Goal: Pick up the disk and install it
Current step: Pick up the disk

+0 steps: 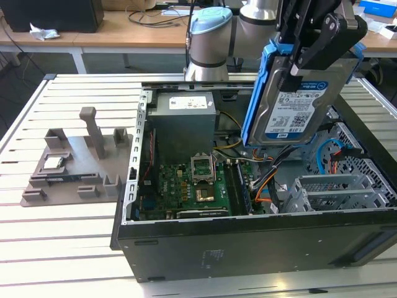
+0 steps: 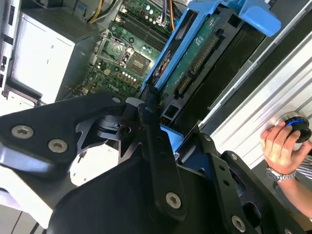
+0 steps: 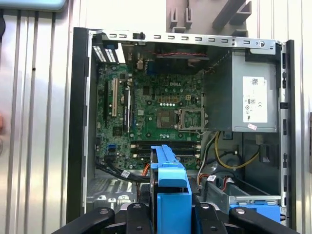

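- Above the open computer case (image 1: 248,248), the disk (image 1: 296,105) hangs in the air, tilted, with its labelled face toward the exterior camera and its blue carrier frame around it. It touches no part of the case.
- The pincer (image 1: 308,53) is clamped tight on the disk's upper end. In the second wrist view its black fingers (image 2: 156,141) press the carrier from both sides.
- The pick-up looks complete, since the arm alone carries the disk, clear of the bench (image 1: 62,261).
- The install looks not yet done. The disk is held above the metal drive cage (image 1: 338,186) at the exterior view's right end of the case, and it is seated in no slot.
- Below it, inside the case, lie the motherboard (image 3: 156,112) and the power supply (image 3: 248,97).
- A grey fixture (image 1: 68,167) sits on the bench beside the case, on the exterior view's left.
- A person's hand (image 2: 282,146) rests on a round knob, seen in the second wrist view.
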Controlling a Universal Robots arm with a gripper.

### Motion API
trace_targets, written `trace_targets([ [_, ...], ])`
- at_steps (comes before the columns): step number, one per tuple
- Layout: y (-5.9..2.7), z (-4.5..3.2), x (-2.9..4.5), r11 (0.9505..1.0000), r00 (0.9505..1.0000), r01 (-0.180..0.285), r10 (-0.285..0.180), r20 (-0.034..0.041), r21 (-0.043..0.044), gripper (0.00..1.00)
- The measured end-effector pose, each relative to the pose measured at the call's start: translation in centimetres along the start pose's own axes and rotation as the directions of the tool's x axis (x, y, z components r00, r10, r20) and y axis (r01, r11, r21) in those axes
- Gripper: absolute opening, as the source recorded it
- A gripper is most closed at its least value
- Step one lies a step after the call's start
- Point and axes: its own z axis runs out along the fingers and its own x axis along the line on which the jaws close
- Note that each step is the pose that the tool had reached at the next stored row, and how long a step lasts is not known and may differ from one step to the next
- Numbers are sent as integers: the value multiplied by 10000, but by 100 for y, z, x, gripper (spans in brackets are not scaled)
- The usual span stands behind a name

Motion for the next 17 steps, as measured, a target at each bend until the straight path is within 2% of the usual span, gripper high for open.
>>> trace_targets([
  [8,5,4,228,10000,10000,-1,1,1,-1,36],
  [17,8,10,363,10000,10000,-20,20,14,1,36],
])
